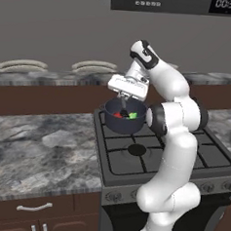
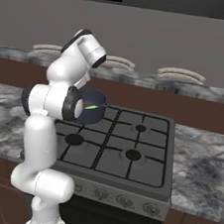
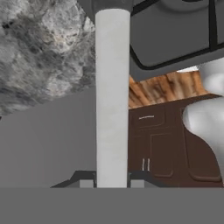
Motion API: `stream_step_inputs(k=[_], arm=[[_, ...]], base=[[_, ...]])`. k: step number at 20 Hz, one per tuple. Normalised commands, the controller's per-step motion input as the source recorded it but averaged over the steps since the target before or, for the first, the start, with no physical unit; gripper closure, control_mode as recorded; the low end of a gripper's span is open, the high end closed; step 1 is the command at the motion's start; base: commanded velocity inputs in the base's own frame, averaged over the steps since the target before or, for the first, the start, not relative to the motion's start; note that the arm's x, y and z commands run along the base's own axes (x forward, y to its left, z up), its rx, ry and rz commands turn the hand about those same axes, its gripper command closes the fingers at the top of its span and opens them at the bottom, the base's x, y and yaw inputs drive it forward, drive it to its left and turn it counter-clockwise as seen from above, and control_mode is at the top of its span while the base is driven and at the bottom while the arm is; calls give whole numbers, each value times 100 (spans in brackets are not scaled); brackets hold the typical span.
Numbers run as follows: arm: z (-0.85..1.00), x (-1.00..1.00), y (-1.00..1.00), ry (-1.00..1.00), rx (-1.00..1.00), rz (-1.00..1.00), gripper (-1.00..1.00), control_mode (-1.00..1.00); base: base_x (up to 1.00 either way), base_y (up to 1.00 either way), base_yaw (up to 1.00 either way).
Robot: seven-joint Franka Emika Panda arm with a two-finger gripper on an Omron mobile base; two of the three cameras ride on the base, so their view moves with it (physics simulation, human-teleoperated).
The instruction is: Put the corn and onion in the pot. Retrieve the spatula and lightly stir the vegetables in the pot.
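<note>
The claw [image 1: 124, 102] is clamped on the spatula [image 1: 124, 108], which points straight down into the pot [image 1: 124, 123] right below.

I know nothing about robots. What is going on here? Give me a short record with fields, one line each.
Place: kitchen stove between stone counters
Pot: dark, on the stove's back left burner
In the pot: red onion and green corn
End effector: above the pot, shut on the spatula
Spatula: light grey, its dark end reaching down into the pot between the vegetables
Back counter: pale chair backs behind it
Stage: vegetables in, spatula in place for stirring
</note>
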Motion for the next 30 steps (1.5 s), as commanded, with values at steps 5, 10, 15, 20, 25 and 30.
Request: stream_step_inputs(k=[5,10,15,20,25,30], arm=[[-6,49,0,0,0,0,100,-100],[-12,35,0,7,0,3,100,-100],[0,0,1,13,4,11,100,-100],[4,-11,4,6,3,12,100,-100],[8,-5,0,0,0,7,100,-100],[0,7,-13,0,0,3,100,-100]], base=[[0,0,0],[0,0,0],[0,0,0],[0,0,0],[0,0,0],[0,0,0]])
